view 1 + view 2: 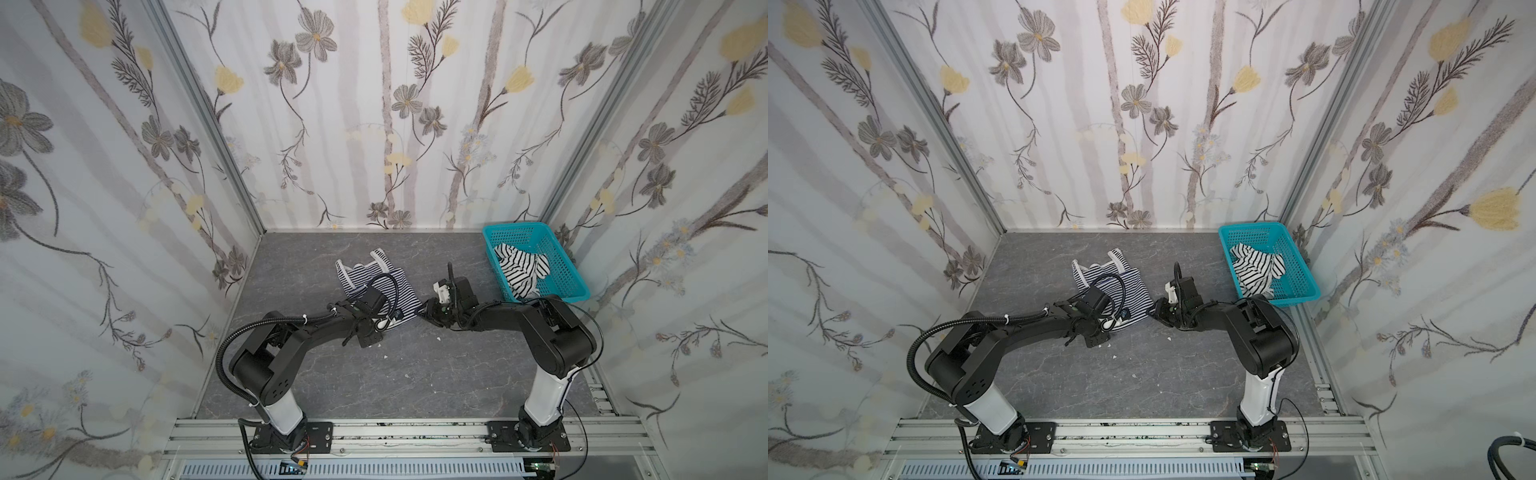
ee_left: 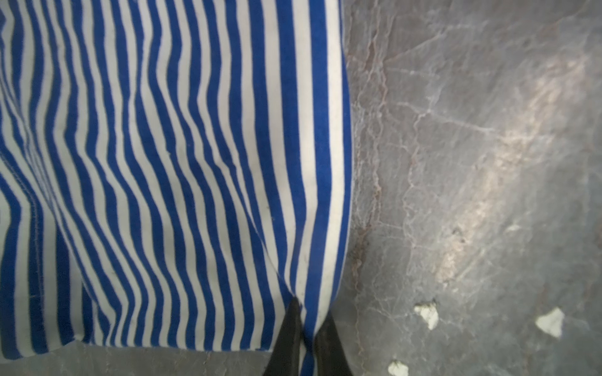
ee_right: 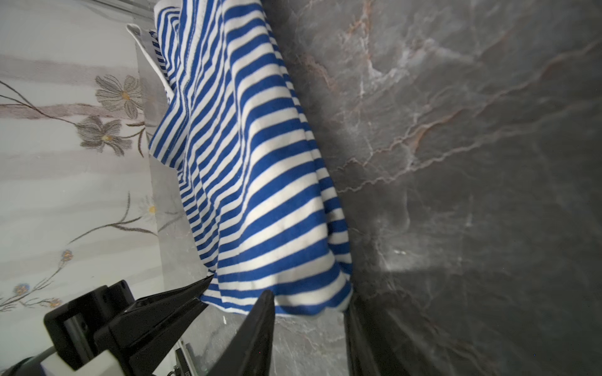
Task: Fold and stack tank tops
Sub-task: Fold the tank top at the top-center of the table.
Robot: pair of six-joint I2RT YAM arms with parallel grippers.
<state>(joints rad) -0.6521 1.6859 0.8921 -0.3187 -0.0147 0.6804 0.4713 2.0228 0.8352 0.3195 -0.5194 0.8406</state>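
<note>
Top view: fine-striped top [image 1: 406,300], straps [image 1: 380,254] rearward

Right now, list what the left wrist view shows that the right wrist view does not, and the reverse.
Only the left wrist view: white flecks on the table, and the left gripper shut on the edge of the navy striped tank top.
Only the right wrist view: the right gripper, jaws apart around a corner of that top, the top's white trim, and the floral wall.
Both: the striped top and the grey marbled table; a black part at the cloth's edge in the right wrist view may be the left gripper.
</note>
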